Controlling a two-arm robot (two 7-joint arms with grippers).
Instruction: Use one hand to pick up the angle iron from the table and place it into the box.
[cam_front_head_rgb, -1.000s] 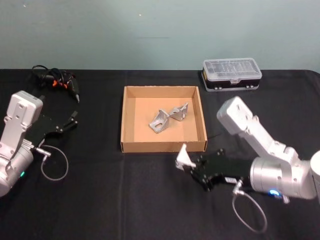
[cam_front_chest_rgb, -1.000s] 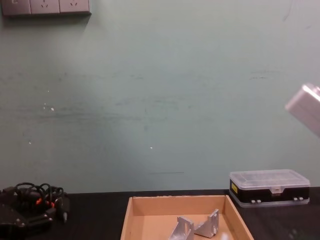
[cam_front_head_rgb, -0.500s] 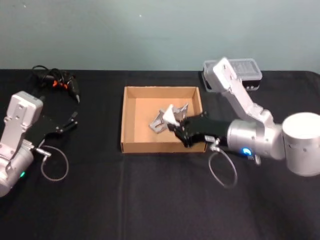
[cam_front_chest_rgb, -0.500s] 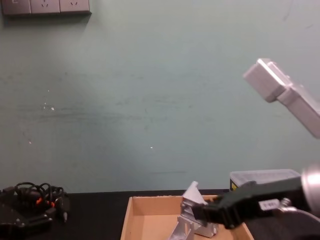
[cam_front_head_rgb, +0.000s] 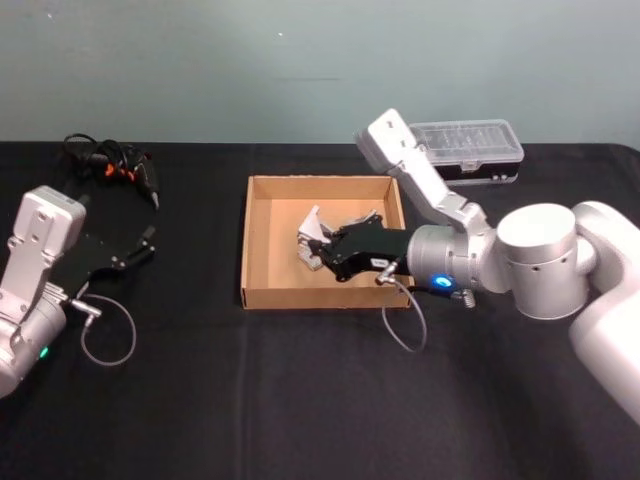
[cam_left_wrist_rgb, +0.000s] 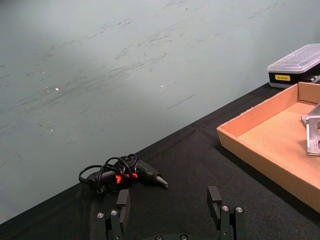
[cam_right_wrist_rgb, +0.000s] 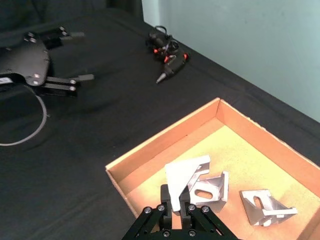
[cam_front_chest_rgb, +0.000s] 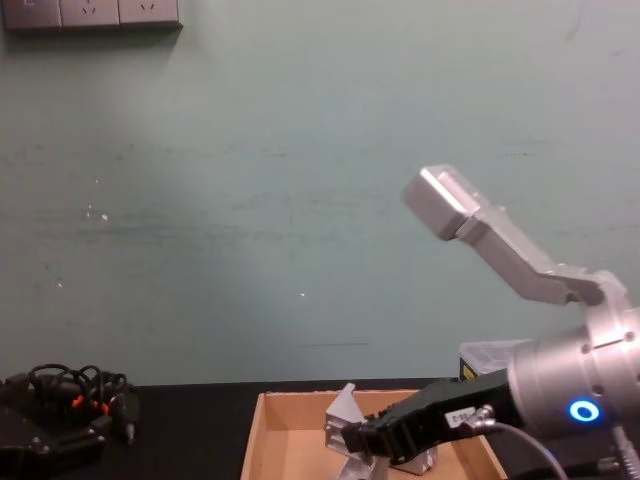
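Near the left edge of the flat black tabletop (cam_front_head_rgb: 200, 400), the left gripper (cam_front_head_rgb: 148, 240), black on a silver-grey arm, hangs parked over the cloth with its two fingers (cam_left_wrist_rgb: 215, 200) spread wide and nothing between them. Behind it, close to the far left corner, lies a black tool with orange marks and a tangled black cable (cam_front_head_rgb: 112, 165).

At the middle of the table, toward its far edge, sits the shallow tan cardboard box with low walls (cam_front_head_rgb: 262, 296). Two silver-grey metal angle brackets (cam_right_wrist_rgb: 235, 197) lie on its floor, side by side. Above them, over the box's middle, a third silver-grey angle iron (cam_front_head_rgb: 313, 227) is held up off the floor, tilted, its flat triangular face showing pale in the right wrist view (cam_right_wrist_rgb: 186, 175).

The right gripper (cam_front_head_rgb: 322, 240), black on a thick silver-grey arm with a glowing blue ring (cam_front_head_rgb: 441, 283) at its joint, reaches in over the box's right wall, its fingers closed tight on that angle iron. In the chest view the pinched piece (cam_front_chest_rgb: 344, 412) sits above the box's rim.

Beyond the box, toward the far right corner, stands a clear-lidded plastic case with a black base (cam_front_head_rgb: 470, 150), partly behind the right arm.
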